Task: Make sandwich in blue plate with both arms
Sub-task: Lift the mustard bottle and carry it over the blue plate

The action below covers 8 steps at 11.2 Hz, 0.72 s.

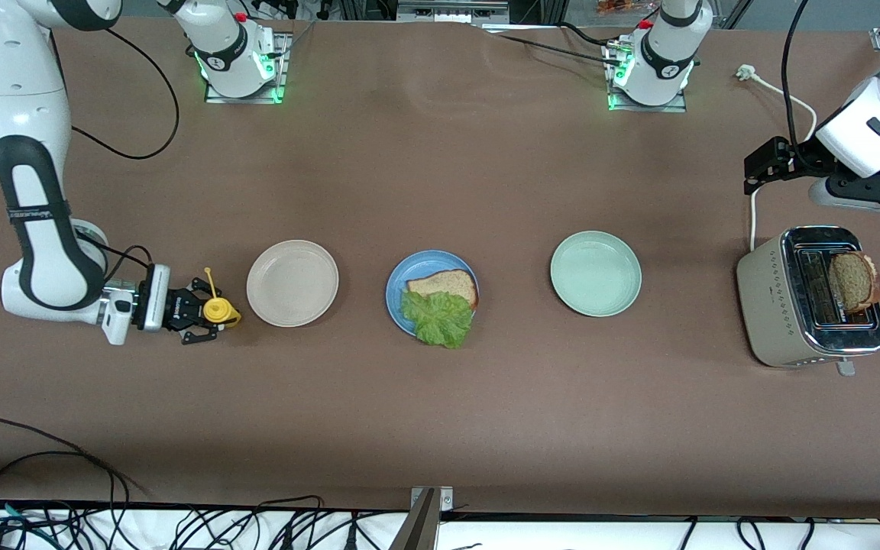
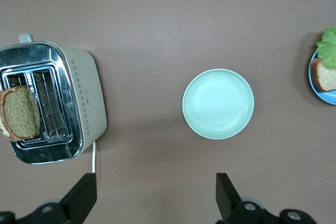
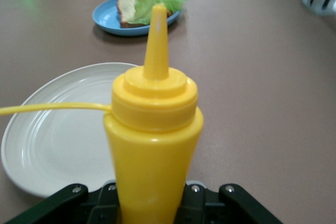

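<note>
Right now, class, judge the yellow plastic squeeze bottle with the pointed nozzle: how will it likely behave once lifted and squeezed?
The yellow plastic squeeze bottle is tall and narrow, so it would probably tip easily if nudged while standing. Its smooth, glossy wall looks soft, likely denting between the right gripper fingers. The thin cap strap seems floppy and may swing.

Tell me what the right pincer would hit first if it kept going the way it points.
The right pincer is around the yellow bottle; straight ahead, the beige plate likely comes first, then the blue plate.
</note>
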Each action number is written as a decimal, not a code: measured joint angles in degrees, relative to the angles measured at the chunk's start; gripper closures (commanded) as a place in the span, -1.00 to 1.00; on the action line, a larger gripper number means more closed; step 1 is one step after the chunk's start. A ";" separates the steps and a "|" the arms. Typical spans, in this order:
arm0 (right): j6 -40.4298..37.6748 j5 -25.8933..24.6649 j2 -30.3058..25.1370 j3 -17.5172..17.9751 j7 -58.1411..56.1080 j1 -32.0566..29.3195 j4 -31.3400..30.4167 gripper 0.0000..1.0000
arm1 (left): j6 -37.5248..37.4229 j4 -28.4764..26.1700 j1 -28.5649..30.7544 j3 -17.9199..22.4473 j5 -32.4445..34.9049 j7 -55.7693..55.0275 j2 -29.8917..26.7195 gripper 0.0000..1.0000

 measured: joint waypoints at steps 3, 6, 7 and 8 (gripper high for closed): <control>2.16 -10.92 -4.84 -0.15 25.38 4.92 0.49 1.00 | 0.00 0.02 0.00 -0.01 0.00 0.00 -0.03 -1.00; 1.92 -23.15 -9.79 -0.31 50.16 9.92 0.71 1.00 | 0.00 0.11 0.00 -0.04 0.00 0.00 -0.13 -1.00; 1.38 -28.35 -10.87 -0.29 58.89 12.64 1.19 1.00 | 0.00 0.13 0.00 -0.04 0.00 0.00 -0.14 -1.00; 1.04 -32.79 -11.48 -0.26 67.17 16.06 1.91 1.00 | 0.00 0.14 0.00 -0.04 0.00 0.00 -0.15 -1.00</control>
